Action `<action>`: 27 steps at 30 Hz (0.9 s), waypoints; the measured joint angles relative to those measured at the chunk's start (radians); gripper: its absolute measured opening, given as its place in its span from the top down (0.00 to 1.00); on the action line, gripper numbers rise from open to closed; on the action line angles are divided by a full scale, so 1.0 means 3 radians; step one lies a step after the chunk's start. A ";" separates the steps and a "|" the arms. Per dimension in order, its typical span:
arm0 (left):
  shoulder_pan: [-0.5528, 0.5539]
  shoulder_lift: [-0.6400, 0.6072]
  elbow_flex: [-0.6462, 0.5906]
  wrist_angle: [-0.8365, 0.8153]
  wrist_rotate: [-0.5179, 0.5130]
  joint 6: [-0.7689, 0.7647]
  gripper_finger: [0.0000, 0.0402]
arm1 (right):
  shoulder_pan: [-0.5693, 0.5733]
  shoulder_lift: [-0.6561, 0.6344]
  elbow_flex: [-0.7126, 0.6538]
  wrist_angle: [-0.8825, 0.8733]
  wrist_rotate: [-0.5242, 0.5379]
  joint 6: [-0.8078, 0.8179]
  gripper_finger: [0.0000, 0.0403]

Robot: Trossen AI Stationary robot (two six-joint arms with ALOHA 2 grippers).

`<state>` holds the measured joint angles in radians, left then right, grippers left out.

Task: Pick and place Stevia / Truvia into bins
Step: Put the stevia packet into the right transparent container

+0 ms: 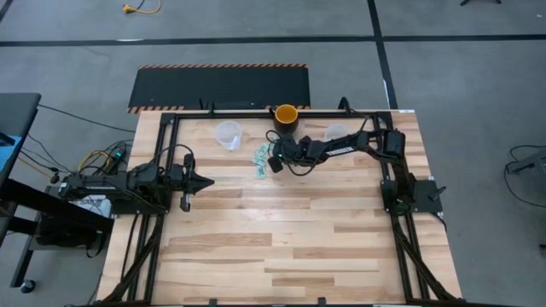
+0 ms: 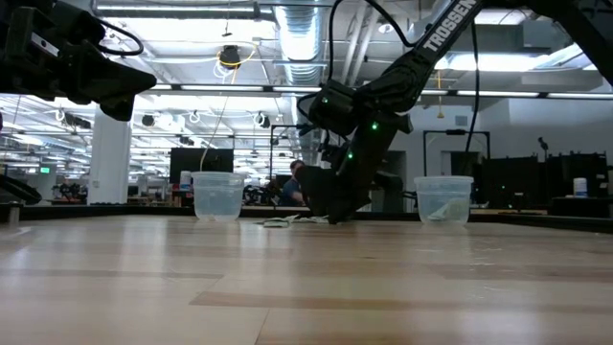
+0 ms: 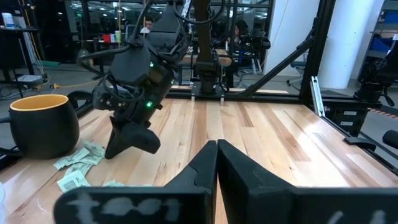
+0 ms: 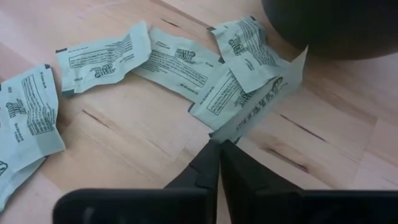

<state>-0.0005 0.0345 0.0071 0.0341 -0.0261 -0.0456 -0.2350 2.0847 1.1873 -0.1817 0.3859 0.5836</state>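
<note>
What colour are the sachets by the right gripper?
Pale green sachets with dark print, clearest in the right wrist view.

An open industrial robotics lab: exposed ceiling ducts (image 2: 297,29), strip lights, grey floor (image 1: 478,77) with taped lines, wooden worktop (image 1: 281,230) in a black frame.

**Legible Markings**

The low view shows "TROSSEN" in white capitals along the right arm link (image 2: 448,26), above the right end effector (image 2: 335,213). Print on the sachets (image 4: 180,65) is too small to read.
</note>
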 joint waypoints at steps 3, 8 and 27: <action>0.0001 0.0000 0.0000 0.0000 0.0000 0.0003 1.00 | 0.0019 0.0003 -0.0004 0.0027 0.0028 -0.0019 0.92; 0.0000 0.0000 0.0000 0.0000 0.0000 0.0015 1.00 | 0.0031 0.0003 -0.0006 0.0054 0.0046 -0.0025 0.82; 0.0000 0.0001 0.0000 0.0001 0.0004 0.0001 1.00 | 0.0110 -0.0106 0.0116 0.0115 0.0152 -0.0128 0.63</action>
<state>-0.0006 0.0349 0.0071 0.0343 -0.0250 -0.0452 -0.2020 2.0529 1.2222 -0.1472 0.4316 0.5452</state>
